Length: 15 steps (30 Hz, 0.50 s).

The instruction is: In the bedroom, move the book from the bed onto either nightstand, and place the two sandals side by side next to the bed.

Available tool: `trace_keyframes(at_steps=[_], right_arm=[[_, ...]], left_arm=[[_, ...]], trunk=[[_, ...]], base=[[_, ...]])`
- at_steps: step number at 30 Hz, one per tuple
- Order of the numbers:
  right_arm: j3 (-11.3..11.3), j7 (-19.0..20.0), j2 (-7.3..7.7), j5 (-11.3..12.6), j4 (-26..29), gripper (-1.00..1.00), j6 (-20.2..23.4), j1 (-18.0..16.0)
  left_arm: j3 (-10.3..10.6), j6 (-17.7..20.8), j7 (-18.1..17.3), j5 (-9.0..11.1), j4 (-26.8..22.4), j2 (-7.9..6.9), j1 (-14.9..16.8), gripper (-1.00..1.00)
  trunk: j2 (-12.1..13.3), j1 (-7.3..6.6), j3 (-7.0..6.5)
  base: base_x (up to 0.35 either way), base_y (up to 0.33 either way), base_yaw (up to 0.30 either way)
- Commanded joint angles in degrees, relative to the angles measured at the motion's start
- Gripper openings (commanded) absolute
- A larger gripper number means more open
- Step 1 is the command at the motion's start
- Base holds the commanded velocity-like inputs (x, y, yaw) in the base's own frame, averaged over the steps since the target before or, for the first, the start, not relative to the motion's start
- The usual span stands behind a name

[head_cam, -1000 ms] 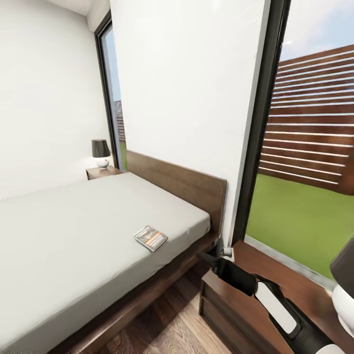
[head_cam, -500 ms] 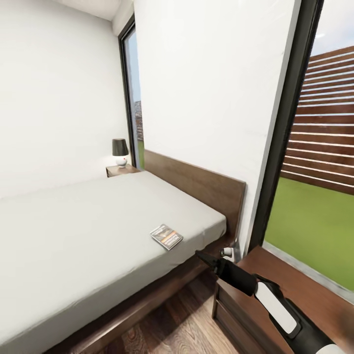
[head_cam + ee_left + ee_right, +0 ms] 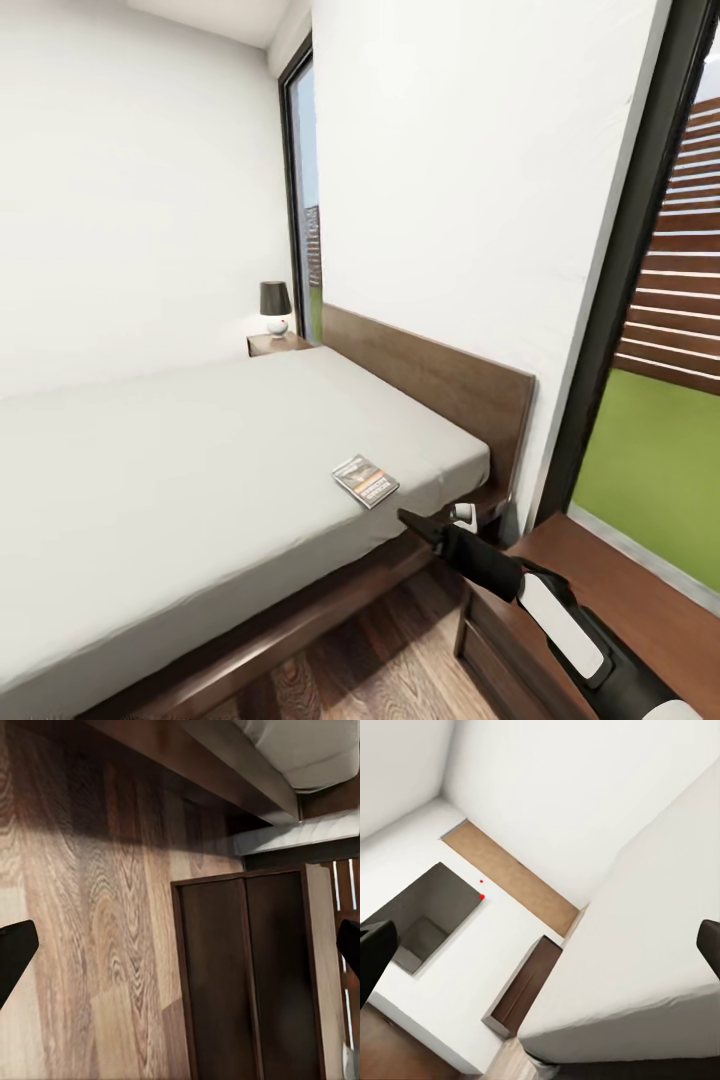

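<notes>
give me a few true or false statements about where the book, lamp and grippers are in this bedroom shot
1. The book lies on the bed near the headboard. True.
2. The right gripper is holding the book. False: it hangs apart from the book, beside the bed's edge, holding nothing.
3. A black-shaded lamp stands on the far nightstand. True.
4. The book sits on the near nightstand. False: it is on the mattress.
5. The left gripper is shut. False: its fingers are spread wide over the wood floor.
</notes>
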<state>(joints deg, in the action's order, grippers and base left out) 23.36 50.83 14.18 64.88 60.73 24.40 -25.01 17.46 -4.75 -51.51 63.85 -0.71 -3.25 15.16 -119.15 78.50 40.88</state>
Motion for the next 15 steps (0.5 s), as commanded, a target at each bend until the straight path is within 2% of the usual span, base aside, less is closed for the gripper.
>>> trace_keyframes(at_steps=[1, 15], right_arm=[[0.12, -0.03, 0.06, 0.6, 0.01, 1.0, 0.45, -0.04], [-0.72, -0.03, 0.06, 0.63, 0.01, 1.0, 0.42, -0.04]], left_arm=[[0.48, -0.48, -0.07, 0.23, 0.04, 0.0, 0.04, 1.0], [0.47, -0.44, -0.31, 0.23, 0.03, -0.08, 0.04, 1.0]], trunk=[[-0.03, -0.01, 0.06], [-0.03, -0.01, 0.06]], base=[[0.0, 0.0, 0.098], [0.0, 0.0, 0.022]])
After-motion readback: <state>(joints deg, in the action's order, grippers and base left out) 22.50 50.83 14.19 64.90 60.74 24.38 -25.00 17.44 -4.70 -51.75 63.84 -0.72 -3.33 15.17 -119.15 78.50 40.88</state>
